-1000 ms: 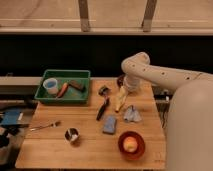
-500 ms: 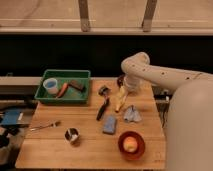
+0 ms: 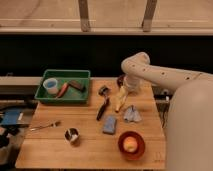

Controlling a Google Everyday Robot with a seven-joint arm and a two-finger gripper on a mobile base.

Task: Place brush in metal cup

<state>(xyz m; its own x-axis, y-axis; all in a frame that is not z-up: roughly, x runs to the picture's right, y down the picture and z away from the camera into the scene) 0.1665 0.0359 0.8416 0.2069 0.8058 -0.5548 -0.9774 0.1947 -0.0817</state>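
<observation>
Wooden table (image 3: 45,150) bore everything, and the white arm (image 3: 165,77) reached over its far right part, with the gripper (image 3: 127,85) hanging just above the banana (image 3: 119,100) and near the head of the brush (image 3: 102,106); whether the gripper was open or closed could not be told. That brush lay flat near the table's middle, between the tray (image 3: 63,73) and the banana, with its bristle head toward the far edge and its black handle pointing nearer, well apart from the metal cup (image 3: 72,135) at the front left. It looked light and stiff, the slim handle probably smooth and apt to pivot in a pinch. The best hold seemed across the handle, a little toward the head for balance, since bristles would give. Being long, it would likely lean in so short a cup and might tip it. Counted: one tray, one bowl (image 3: 121,150) holding one fruit (image 3: 130,143), one brush, one banana, one sponge (image 3: 109,124), one cloth (image 3: 132,114), one fork (image 3: 45,126), one blue cup (image 3: 50,86), one metal cup
</observation>
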